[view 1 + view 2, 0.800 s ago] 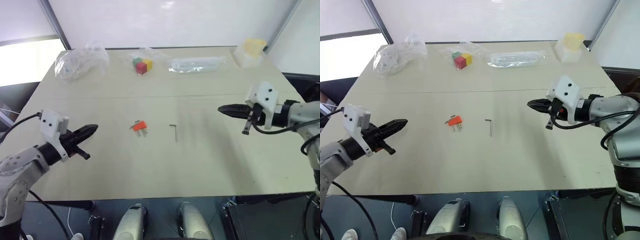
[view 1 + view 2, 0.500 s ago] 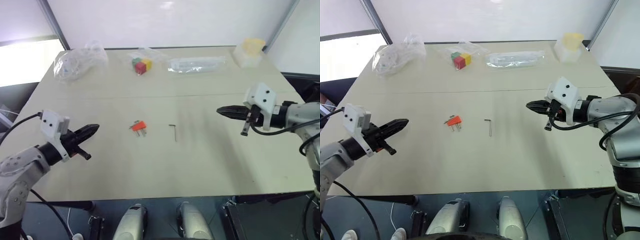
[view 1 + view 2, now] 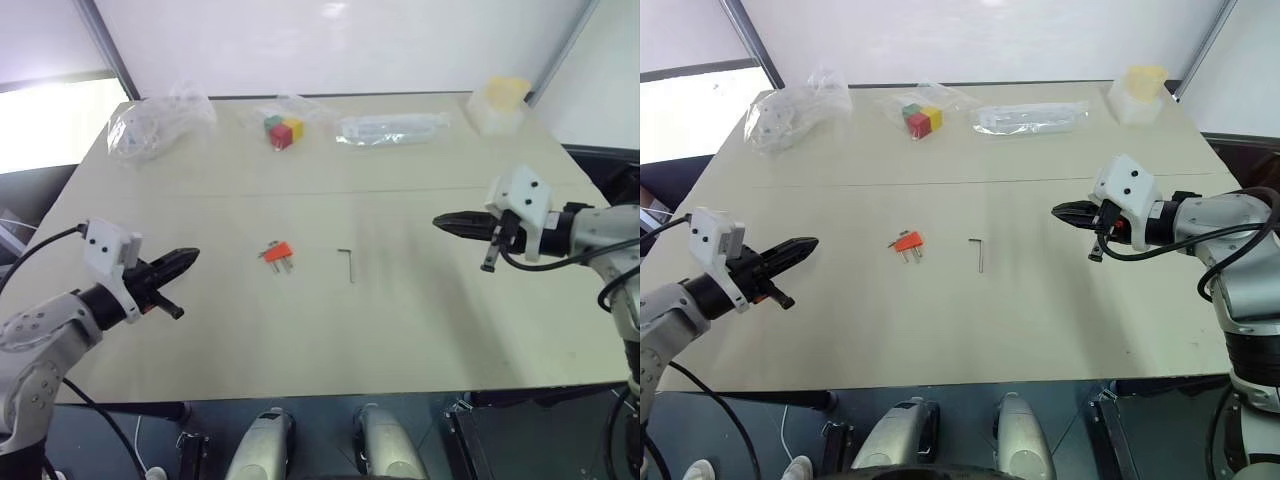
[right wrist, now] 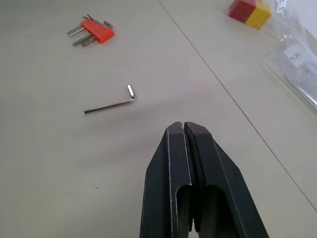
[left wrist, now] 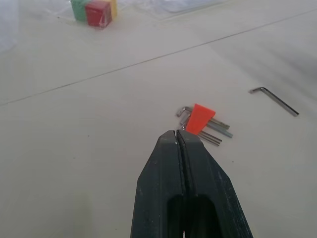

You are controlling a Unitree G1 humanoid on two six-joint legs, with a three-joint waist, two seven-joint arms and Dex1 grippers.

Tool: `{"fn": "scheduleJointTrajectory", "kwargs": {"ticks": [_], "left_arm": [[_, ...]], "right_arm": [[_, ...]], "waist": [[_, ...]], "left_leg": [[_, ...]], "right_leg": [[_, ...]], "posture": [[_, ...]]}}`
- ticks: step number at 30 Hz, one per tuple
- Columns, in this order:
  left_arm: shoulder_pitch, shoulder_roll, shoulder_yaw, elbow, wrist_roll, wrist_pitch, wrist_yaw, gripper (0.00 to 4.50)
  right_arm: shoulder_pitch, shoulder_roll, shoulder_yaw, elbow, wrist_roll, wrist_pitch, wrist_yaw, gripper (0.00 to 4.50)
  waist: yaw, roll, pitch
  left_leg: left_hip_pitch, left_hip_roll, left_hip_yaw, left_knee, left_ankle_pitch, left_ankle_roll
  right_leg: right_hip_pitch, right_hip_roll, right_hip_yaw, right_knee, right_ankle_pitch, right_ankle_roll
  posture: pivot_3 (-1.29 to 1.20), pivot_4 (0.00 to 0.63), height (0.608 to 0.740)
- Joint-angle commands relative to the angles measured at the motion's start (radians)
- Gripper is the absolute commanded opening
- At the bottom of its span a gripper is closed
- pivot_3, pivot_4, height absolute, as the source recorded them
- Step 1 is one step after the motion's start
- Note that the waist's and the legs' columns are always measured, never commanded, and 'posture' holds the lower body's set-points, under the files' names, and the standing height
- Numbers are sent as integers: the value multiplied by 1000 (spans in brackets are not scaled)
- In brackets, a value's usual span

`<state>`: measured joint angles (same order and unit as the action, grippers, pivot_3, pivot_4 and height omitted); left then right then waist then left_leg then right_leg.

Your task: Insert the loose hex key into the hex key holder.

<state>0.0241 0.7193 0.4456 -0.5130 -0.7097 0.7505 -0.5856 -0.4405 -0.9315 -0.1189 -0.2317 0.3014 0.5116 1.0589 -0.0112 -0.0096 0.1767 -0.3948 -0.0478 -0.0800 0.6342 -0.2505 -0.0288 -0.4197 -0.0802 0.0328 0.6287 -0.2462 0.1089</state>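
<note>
The loose hex key lies flat on the beige table near its middle, its short bend at the far end; it also shows as a thin L in the right wrist view. Just left of it lies the orange hex key holder with a few short keys sticking out. My left gripper hovers shut and empty to the left of the holder, pointing toward it. Off to the right of the key, my right gripper is shut and empty too, pointing left.
Along the far edge lie a crumpled clear bag, red, yellow and green cubes in clear plastic, a long clear packet and a yellowish box. The table's bare front half spreads around both tools.
The right gripper has not moved. The left gripper, holder and key stay where they were.
</note>
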Motion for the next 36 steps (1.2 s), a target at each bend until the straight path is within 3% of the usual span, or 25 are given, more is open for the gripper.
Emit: {"fn": "scheduleJointTrajectory", "kwargs": {"ticks": [1,8,11,16,20,21,27,32,36], "left_arm": [[-16,0,9,-18,-3,-24,6,0],[-21,-9,4,-18,-3,-24,16,0],[-33,-32,-37,-6,18,-36,29,0],[-49,-71,-96,25,47,-54,39,0],[-34,-83,-133,58,91,-90,24,0],[-21,-81,-137,62,99,-98,14,0],[126,-22,-107,70,121,-117,-68,0],[167,-46,-66,39,110,-123,-38,0],[197,-66,-49,4,108,-123,-16,0]], "right_arm": [[-10,-8,-6,-12,8,-21,-6,36],[-27,19,20,-11,17,-6,-18,36],[-68,104,124,16,-16,-27,-42,36],[-184,266,305,150,-101,-141,-27,2297],[-361,418,445,450,-192,-322,48,4213],[-424,467,468,567,-216,-381,61,4401],[-723,679,507,1157,-322,-666,86,4401],[-824,763,508,1410,-400,-787,43,4401],[-837,793,528,1493,-480,-847,-20,4401]], "waist": [[0,0,0],[-1,0,0],[-4,0,0],[-7,0,0],[-9,0,0],[-12,0,0],[-24,0,0],[-28,0,0],[-34,0,0]], "left_leg": [[0,0,0,0,0,0],[0,0,0,0,0,0],[1,1,0,0,0,0],[4,3,1,0,0,0],[4,3,1,2,0,-1],[4,3,1,1,0,-1],[3,6,1,-3,2,-3],[2,7,0,-4,2,-4],[2,6,0,-4,2,-4]], "right_leg": [[0,0,0,0,0,0],[0,0,0,0,0,0],[1,1,0,0,0,0],[3,3,0,1,1,-1],[3,5,0,1,3,0],[3,6,0,1,3,1],[-1,9,0,1,6,-3],[-3,9,0,2,6,-3],[-3,9,0,2,6,-4]], "posture": [[0,150,740],[0,150,740],[0,150,740],[0,150,740],[0,150,740],[0,150,740],[0,150,740],[0,150,740],[0,150,740]]}}
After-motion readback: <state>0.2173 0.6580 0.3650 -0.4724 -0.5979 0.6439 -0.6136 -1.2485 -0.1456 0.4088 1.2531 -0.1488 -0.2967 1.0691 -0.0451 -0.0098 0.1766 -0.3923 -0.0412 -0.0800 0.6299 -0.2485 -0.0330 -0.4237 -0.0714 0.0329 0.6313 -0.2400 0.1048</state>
